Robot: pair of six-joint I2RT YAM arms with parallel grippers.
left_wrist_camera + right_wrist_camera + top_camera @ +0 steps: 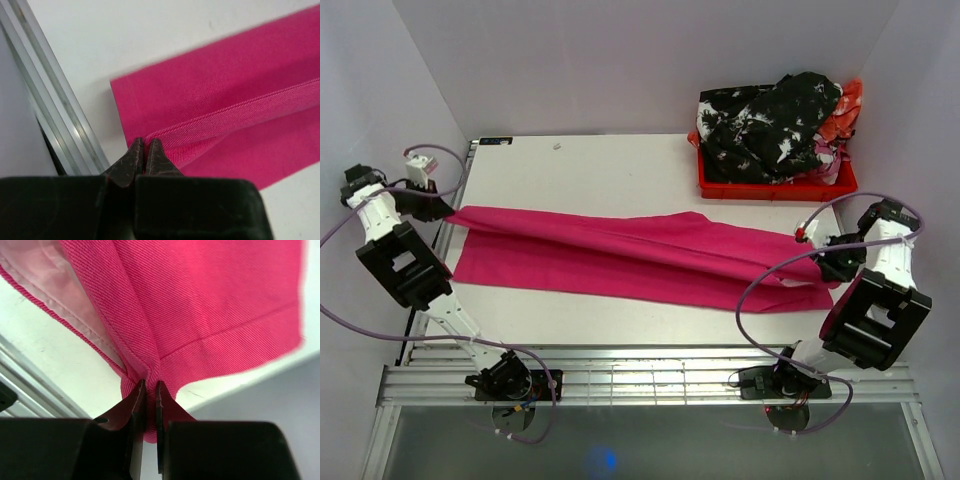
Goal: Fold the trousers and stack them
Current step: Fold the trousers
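Top external view: the trousers [620, 255] are stretched lengthways across the desk [600, 165], one end pinched in the left fingers [129, 162], the other in the right fingers [135, 405].

A white table [580, 170] carries bright magenta-pink trousers [620, 255], folded lengthwise and stretched across its middle from the left edge almost to the right. Beyond the trousers' right end, at the far right corner, sits a red plastic crate [775, 188]. A small dark speck [558, 146] marks the bare surface beyond the trousers.
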